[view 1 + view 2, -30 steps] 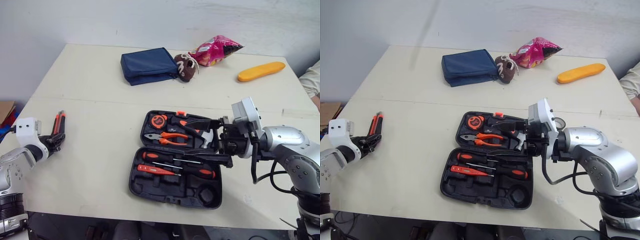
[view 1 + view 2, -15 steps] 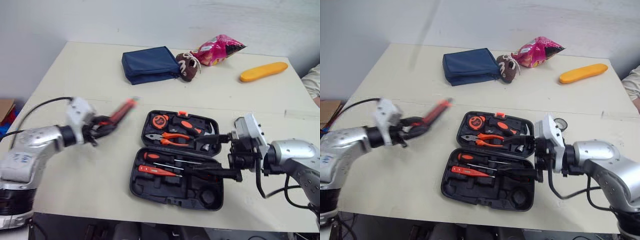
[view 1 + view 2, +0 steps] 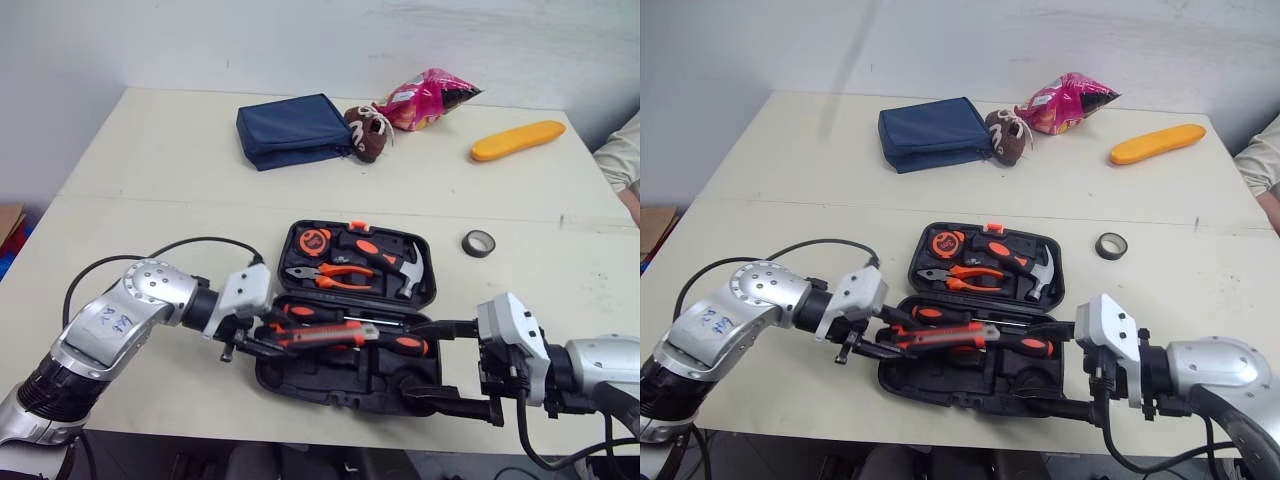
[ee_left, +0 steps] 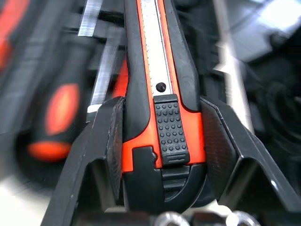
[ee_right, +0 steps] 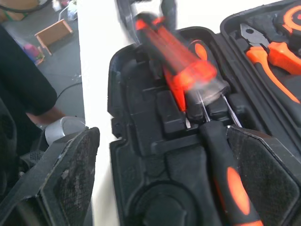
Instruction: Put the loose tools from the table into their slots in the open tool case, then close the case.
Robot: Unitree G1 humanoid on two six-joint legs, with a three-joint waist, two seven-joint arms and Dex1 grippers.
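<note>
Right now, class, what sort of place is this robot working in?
Probably an indoor lab or test room rather than a workshop: a plain table against a bare white wall, holding a tool case, a snack bag and a navy pouch.

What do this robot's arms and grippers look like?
Rounded silver shells, white boxy wrist blocks, looping black cables. The left arm bears blue handwritten marks. The left gripper and right gripper each have two flat black fingers with textured pads.
</note>
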